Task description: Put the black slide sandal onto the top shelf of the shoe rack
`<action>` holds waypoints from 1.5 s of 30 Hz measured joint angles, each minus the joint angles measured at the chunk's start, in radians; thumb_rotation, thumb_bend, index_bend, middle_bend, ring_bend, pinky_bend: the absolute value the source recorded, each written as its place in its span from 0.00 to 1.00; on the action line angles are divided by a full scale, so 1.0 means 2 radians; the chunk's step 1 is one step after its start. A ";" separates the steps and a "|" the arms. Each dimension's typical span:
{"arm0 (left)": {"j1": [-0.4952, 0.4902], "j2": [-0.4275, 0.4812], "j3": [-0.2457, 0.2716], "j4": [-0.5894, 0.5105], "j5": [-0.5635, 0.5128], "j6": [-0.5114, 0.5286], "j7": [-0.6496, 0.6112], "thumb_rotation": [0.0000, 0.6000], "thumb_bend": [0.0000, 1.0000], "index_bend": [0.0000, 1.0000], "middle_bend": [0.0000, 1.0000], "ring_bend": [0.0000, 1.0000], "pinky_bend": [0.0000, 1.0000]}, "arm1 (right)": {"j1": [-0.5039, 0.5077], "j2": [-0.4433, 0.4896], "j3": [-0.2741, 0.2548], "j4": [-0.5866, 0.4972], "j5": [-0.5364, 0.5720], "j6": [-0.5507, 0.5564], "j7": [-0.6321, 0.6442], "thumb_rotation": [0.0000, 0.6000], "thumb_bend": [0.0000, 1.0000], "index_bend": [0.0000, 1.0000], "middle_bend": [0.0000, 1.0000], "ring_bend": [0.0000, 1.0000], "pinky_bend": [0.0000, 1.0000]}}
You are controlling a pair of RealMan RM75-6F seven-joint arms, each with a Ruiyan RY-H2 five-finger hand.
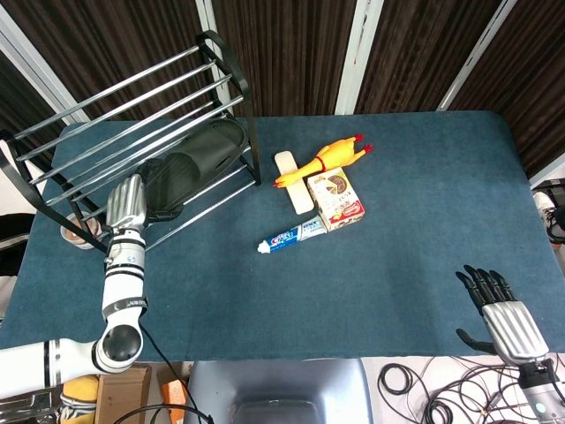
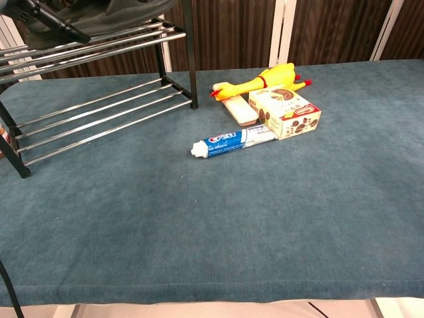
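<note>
Black slide sandal (image 1: 190,164) is held in the left hand at the shoe rack (image 1: 132,97) top bars.

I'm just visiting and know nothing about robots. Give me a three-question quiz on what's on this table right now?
1. True or false: the black slide sandal lies on the top bars of the black-framed chrome shoe rack.
2. Which thing touches the cardboard cookie box?
A. yellow rubber chicken
B. blue and white toothpaste tube
C. the sandal
3. Fill in: the right hand hangs off the table's ___ edge, holding nothing.

Key
1. False; the left hand still holds it.
2. B; the tube's end meets the box.
3. near (front)
</note>
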 measured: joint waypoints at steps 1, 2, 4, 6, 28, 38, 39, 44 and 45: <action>-0.002 -0.001 -0.001 0.006 -0.006 0.000 0.002 1.00 0.32 0.43 0.65 0.75 0.89 | 0.000 0.000 0.000 0.000 0.000 0.000 0.000 1.00 0.16 0.00 0.00 0.00 0.00; -0.005 -0.002 -0.003 0.014 -0.014 0.000 0.006 1.00 0.32 0.42 0.65 0.75 0.89 | 0.000 0.000 0.000 0.000 0.000 0.000 0.001 1.00 0.16 0.00 0.00 0.00 0.00; -0.009 -0.004 -0.007 0.026 -0.027 0.001 0.011 1.00 0.32 0.40 0.66 0.75 0.89 | 0.000 0.001 0.000 0.000 0.000 0.000 0.001 1.00 0.16 0.00 0.00 0.00 0.00; -0.014 -0.006 -0.012 0.035 -0.039 0.001 0.017 1.00 0.32 0.36 0.66 0.75 0.89 | 0.000 0.001 0.000 0.000 0.001 0.000 0.001 1.00 0.16 0.00 0.00 0.00 0.00; -0.030 0.002 -0.033 0.107 -0.125 -0.010 0.084 0.65 0.25 0.01 0.28 0.31 0.48 | 0.001 0.000 0.000 -0.001 0.002 -0.004 -0.004 1.00 0.16 0.00 0.00 0.00 0.00; -0.029 0.018 -0.024 0.097 -0.161 -0.034 0.115 0.57 0.20 0.00 0.16 0.17 0.38 | 0.000 0.000 0.000 -0.001 0.002 -0.002 -0.005 1.00 0.16 0.00 0.00 0.00 0.00; -0.030 0.019 -0.023 0.097 -0.161 -0.036 0.116 0.56 0.20 0.00 0.16 0.16 0.37 | 0.000 0.000 0.000 -0.001 0.002 -0.002 -0.005 1.00 0.16 0.00 0.00 0.00 0.00; -0.030 0.022 -0.019 0.090 -0.155 -0.046 0.111 0.47 0.20 0.00 0.15 0.14 0.33 | 0.000 0.000 0.000 -0.001 0.003 -0.002 -0.005 1.00 0.16 0.00 0.00 0.00 0.00; -0.029 0.023 -0.019 0.088 -0.153 -0.048 0.108 0.47 0.20 0.00 0.15 0.14 0.33 | 0.000 0.000 0.000 -0.001 0.003 -0.003 -0.005 1.00 0.16 0.00 0.00 0.00 0.00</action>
